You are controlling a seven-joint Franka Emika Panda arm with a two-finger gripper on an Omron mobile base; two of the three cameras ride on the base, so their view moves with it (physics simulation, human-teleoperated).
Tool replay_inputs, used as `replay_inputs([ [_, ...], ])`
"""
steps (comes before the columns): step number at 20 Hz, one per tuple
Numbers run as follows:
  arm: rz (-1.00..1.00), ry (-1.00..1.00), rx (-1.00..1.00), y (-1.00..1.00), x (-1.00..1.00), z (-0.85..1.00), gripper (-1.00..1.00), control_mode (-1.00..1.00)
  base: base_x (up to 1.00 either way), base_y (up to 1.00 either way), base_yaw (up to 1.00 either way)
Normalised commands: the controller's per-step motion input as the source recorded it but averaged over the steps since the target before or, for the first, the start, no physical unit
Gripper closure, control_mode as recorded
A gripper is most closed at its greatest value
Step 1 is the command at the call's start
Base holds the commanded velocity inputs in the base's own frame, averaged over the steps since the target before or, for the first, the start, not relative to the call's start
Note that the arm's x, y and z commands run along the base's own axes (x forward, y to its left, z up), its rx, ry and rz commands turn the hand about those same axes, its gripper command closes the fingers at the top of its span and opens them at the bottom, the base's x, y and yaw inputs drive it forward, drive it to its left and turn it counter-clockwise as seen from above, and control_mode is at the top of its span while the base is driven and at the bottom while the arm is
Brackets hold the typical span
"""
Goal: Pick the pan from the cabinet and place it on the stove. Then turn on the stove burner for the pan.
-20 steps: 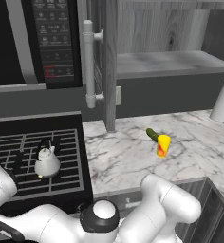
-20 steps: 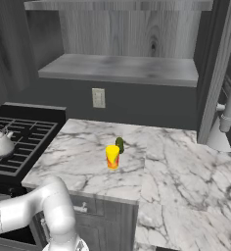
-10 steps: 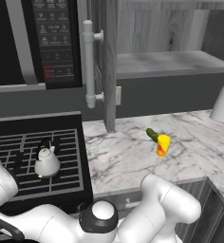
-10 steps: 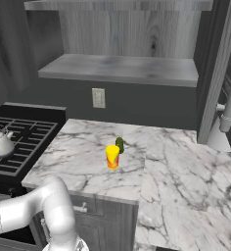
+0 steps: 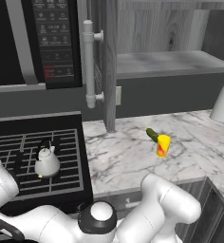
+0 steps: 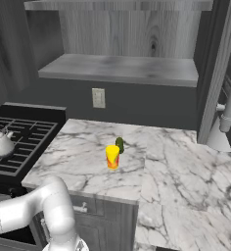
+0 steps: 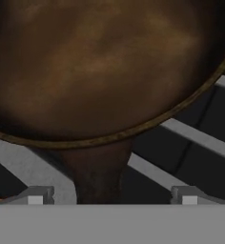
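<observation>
Gripper [image 7: 109, 196] spread wide, fingers either side of pan [image 7: 100, 66] handle, not clamping. Pan on stove [image 5: 19, 147] grate. No legible writing.

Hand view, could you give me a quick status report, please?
Gripper open, tips astride the handle. Round dark-brown pan on black stove grate. Small white kettle on another burner.

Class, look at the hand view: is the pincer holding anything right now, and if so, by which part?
Nothing is held. The pincer stands open, its tips either side of the pan handle without clamping it; the pan rests on the stove grate.
</observation>
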Motion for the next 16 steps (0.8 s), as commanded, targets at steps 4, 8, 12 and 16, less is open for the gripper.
replay_inputs([
  [4,-0.02,0.0,0.0,0.0,0.0,0.0,-1.0,-1.0,0.0,0.0,0.0],
  [8,-0.03,0.0,0.0,0.0,0.0,0.12,-1.0,-1.0,0.0,0.0,0.0],
  [12,-0.04,0.0,0.0,0.0,0.0,0.24,-1.0,-1.0,0.0,0.0,0.0],
  [16,-0.05,0.0,-0.01,0.0,-0.01,0.28,-1.0,-1.0,0.0,0.0,0.0],
])
